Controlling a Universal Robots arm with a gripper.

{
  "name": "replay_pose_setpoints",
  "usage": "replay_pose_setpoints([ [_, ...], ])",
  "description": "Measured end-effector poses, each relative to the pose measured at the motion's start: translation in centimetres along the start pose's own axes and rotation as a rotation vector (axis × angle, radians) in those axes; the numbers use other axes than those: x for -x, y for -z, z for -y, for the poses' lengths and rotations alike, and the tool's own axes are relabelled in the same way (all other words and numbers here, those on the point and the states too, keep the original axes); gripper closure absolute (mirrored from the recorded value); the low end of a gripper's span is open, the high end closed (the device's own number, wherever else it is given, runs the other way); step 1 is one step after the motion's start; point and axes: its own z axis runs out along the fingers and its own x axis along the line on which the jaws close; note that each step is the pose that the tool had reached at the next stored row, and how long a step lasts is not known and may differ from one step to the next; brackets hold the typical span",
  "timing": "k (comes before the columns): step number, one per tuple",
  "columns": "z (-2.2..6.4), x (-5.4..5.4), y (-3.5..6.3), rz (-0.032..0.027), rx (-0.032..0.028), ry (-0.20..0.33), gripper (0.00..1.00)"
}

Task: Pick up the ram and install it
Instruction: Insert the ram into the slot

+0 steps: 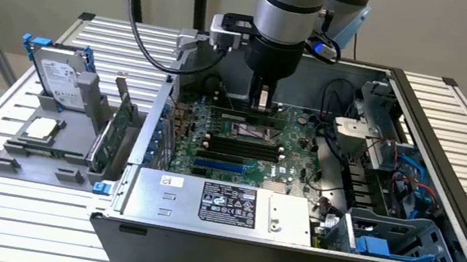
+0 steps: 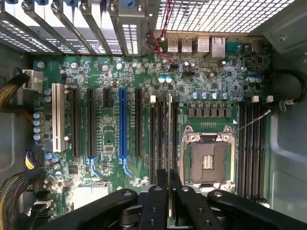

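Observation:
My gripper (image 1: 261,107) reaches down into the open computer case, over the green motherboard (image 1: 289,155). It is shut on the ram (image 2: 170,139), which the wrist view shows edge-on as a thin pale line between the black fingers (image 2: 156,201). The stick lies in line with the black memory slots (image 2: 160,139) beside the empty processor socket (image 2: 208,160). I cannot tell whether its lower edge touches a slot. In the exterior view the ram (image 1: 262,99) hangs upright just behind the socket (image 1: 252,131). A second bank of slots (image 2: 252,153) lies on the socket's other side.
The silver power supply (image 1: 215,203) fills the case's front. A drive cage with blue cables (image 1: 398,186) stands at the exterior view's right. Outside the case, a grey rack holds a hard drive (image 1: 59,77), a square processor chip (image 1: 42,127) and a green expansion card (image 1: 116,132).

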Motion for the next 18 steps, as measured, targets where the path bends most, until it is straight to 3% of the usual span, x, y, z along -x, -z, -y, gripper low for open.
replay_pose_setpoints([
  [4,0.3,0.0,-0.73,-0.0083,-0.0002,0.0,1.0],
  [18,0.81,-0.1,-3.25,-0.0121,-0.0007,-0.006,1.0],
])
